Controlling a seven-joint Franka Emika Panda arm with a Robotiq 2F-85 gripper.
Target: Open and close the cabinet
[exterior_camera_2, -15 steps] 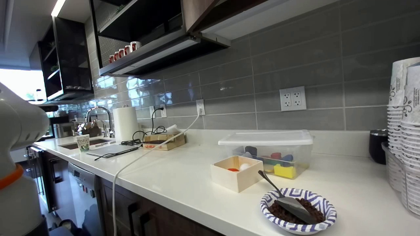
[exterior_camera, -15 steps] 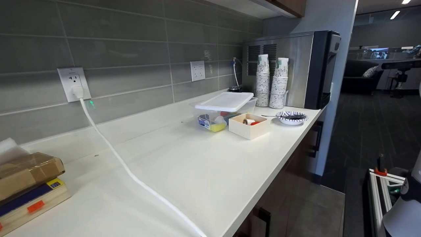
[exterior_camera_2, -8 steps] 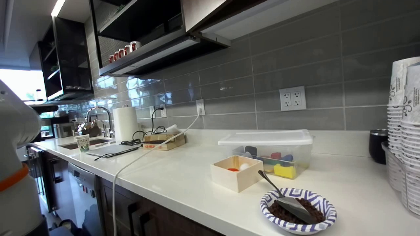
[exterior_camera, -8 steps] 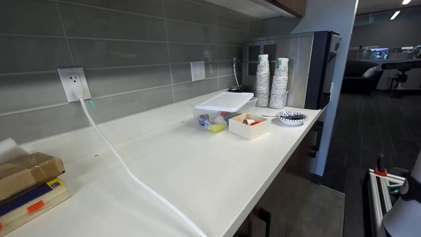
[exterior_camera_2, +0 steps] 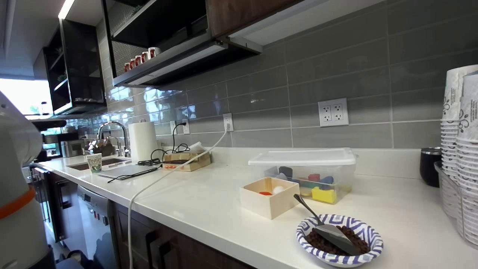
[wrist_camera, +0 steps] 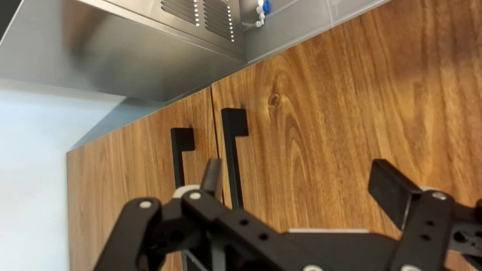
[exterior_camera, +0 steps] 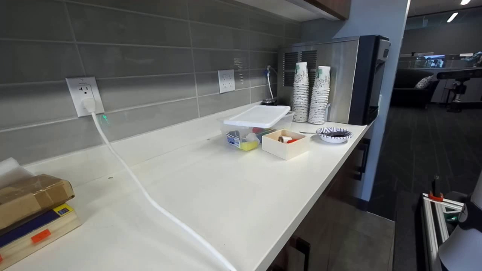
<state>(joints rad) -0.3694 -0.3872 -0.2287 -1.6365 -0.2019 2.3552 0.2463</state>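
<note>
The upper cabinet's wood door (exterior_camera_2: 248, 13) hangs above the counter in an exterior view, flush with its frame; a bit of it shows in an exterior view (exterior_camera: 337, 7). In the wrist view two brown wood doors meet at a thin gap, both flat: the left door (wrist_camera: 124, 177) and the right door (wrist_camera: 331, 124). The left black handle (wrist_camera: 180, 141) and right black handle (wrist_camera: 231, 150) stand beside the gap. My gripper (wrist_camera: 297, 163) is open and empty before the right door. Its left finger appears between the handles; contact cannot be told. Exterior views do not show it.
A steel appliance (exterior_camera: 342, 79) stands at the counter's end. On the counter (exterior_camera_2: 194, 201) are a clear bin (exterior_camera_2: 317, 179), wooden box (exterior_camera_2: 269, 198), patterned bowl (exterior_camera_2: 340, 257) and cup stacks (exterior_camera_2: 466, 149). A white cable (exterior_camera_2: 168, 173) crosses it. Lower cabinet handles (exterior_camera_2: 164, 254) stick out.
The upper cabinet door has swung from ajar to flush with its frame. The white arm has shifted a little left in the same exterior view. Counter items have not moved.
</note>
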